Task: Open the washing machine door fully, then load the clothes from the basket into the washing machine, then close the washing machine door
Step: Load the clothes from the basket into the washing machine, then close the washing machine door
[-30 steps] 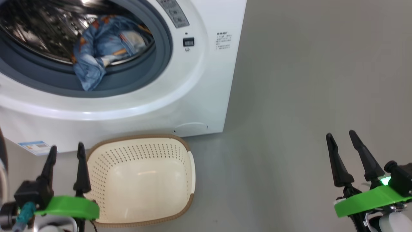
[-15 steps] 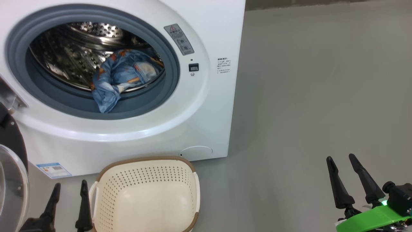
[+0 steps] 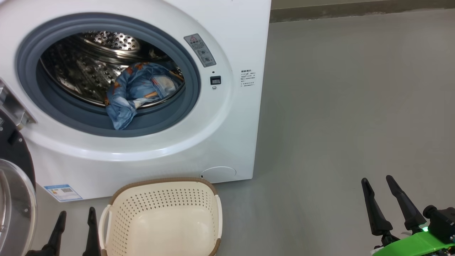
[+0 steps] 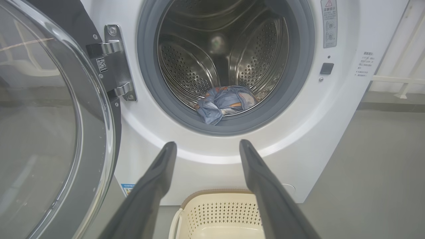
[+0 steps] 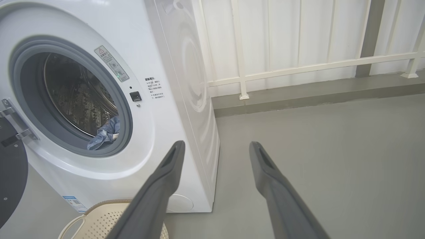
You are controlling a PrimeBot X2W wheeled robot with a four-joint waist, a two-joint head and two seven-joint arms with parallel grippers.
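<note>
The white washing machine (image 3: 234,117) stands with its round black, glass-bowled door (image 3: 14,199) swung wide open to the left; the door (image 4: 49,126) also shows in the left wrist view. Blue printed clothes (image 3: 137,90) lie in the steel drum, one end draped over the grey gasket; the clothes (image 4: 224,103) lie low at the drum's front. The cream basket (image 3: 117,217) sits on the floor before the machine with nothing in it. My left gripper (image 3: 76,215) is open just left of the basket. My right gripper (image 3: 378,181) is open far to the right over bare floor.
Grey floor (image 3: 337,124) stretches right of the machine. A white railing (image 5: 298,66) on a low kerb runs behind it. The open door's hinge (image 4: 116,63) sits at the opening's left side.
The head camera has tilted up, so the drum and basket sit lower in the picture. Both grippers stay open and show lower in the frame.
</note>
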